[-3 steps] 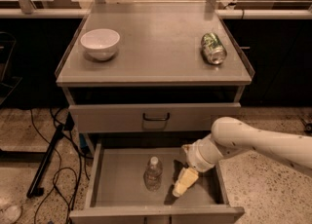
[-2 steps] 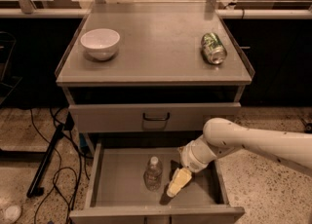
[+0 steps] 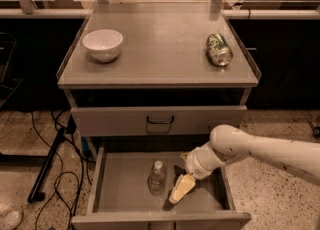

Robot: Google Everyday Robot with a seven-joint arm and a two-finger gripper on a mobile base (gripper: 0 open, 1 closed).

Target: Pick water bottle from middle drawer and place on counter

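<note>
A grey cabinet is seen from above and in front, with its middle drawer (image 3: 117, 186) pulled open toward the viewer. A small water bottle (image 3: 157, 178) stands upright on the drawer's bare floor, a little left of centre, with its long axis vertical and its white cap on top. Its body is clear, ribbed plastic, and the grey floor shows through it.

A white robot arm (image 3: 260, 150) reaches in from the right and bends down into the drawer. Its pale yellow gripper (image 3: 179, 192) points down and to the left, with its tip low near the drawer floor, just beside the bottle's lower right side. The bottle therefore lies to the left of the gripper and slightly farther back in the drawer. The two do not touch. The gripper does not appear to hold anything, and it is not possible to tell how far open it is.

The likely next move is a short sideways reach to the left, to close around the upright body of the bottle.

Above, the flat grey counter (image 3: 160, 39) holds a white bowl (image 3: 102, 44) at the left and a green and silver can (image 3: 219, 50) lying on its side at the right. Bare counter lies between them. A closed drawer front (image 3: 115, 121) with a dark handle sits between the counter and the open drawer.
</note>
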